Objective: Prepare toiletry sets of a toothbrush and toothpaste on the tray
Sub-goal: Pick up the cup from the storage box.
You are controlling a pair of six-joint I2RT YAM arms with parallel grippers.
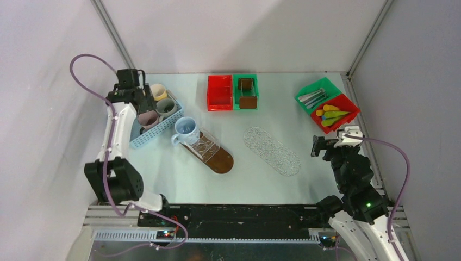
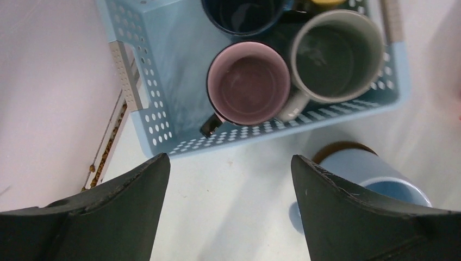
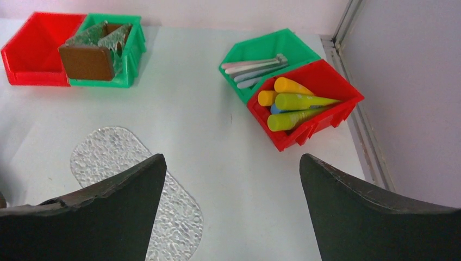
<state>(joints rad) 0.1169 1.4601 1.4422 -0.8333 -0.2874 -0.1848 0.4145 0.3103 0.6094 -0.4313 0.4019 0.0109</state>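
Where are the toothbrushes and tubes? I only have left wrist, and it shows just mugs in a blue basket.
Observer: Toothbrushes lie in a green bin at the table's far right.
Operator: Tubes?
Observer: Tubes fill the red bin touching that green one.
Operator: Tray loaded?
Observer: No. The clear oval tray mid-table holds nothing.
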